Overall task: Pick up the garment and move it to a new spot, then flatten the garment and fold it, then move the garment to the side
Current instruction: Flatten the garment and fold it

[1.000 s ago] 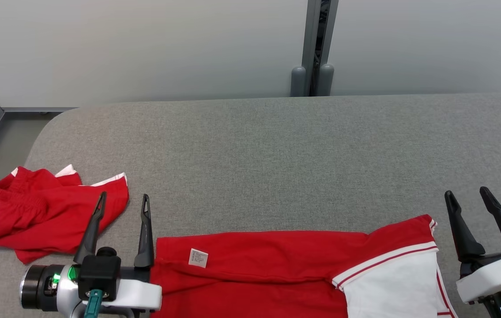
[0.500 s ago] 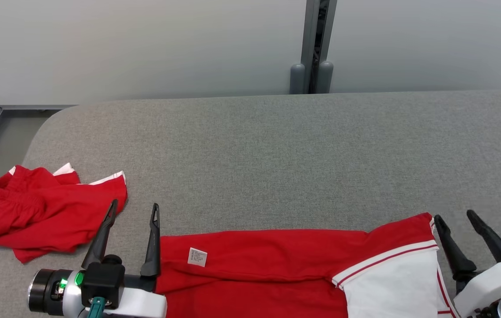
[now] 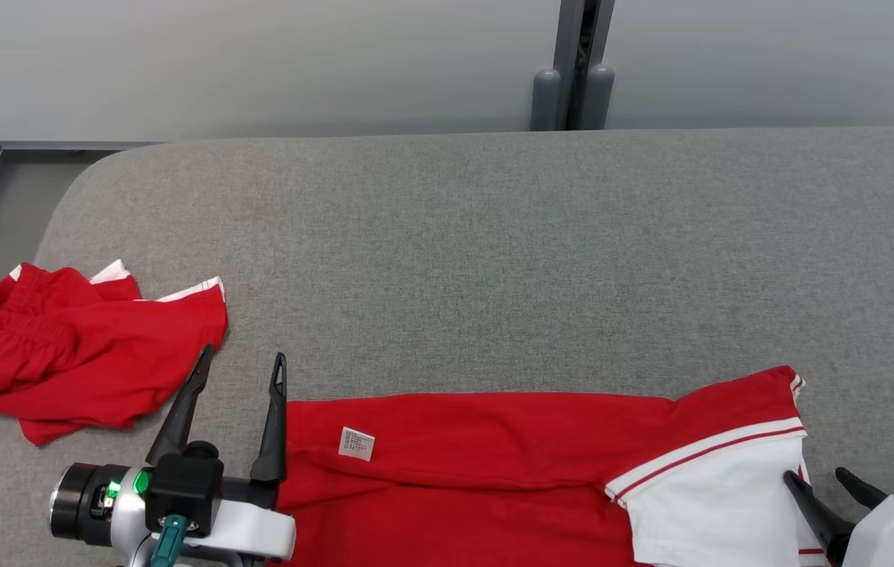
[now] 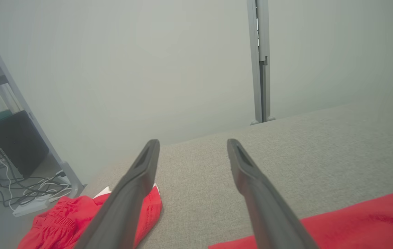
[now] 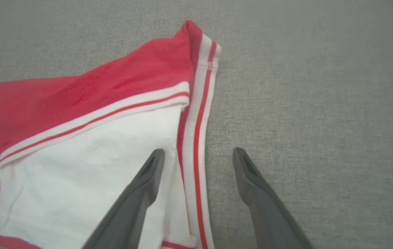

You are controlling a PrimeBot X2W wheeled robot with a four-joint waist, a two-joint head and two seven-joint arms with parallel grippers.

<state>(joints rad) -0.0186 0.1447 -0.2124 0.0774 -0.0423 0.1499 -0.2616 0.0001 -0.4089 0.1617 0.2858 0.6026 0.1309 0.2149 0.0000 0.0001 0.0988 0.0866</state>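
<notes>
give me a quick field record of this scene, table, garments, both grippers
surface: grey fabric-covered table
main garment: red and white shirt, spread flat along the near edge, care label facing up
other garment: red shorts, crumpled at the table's left side
left gripper: open, holding nothing, between the shorts and the shirt's left edge
right gripper: open, fingers straddling the shirt's striped trim at its right end, nothing gripped yet
</notes>
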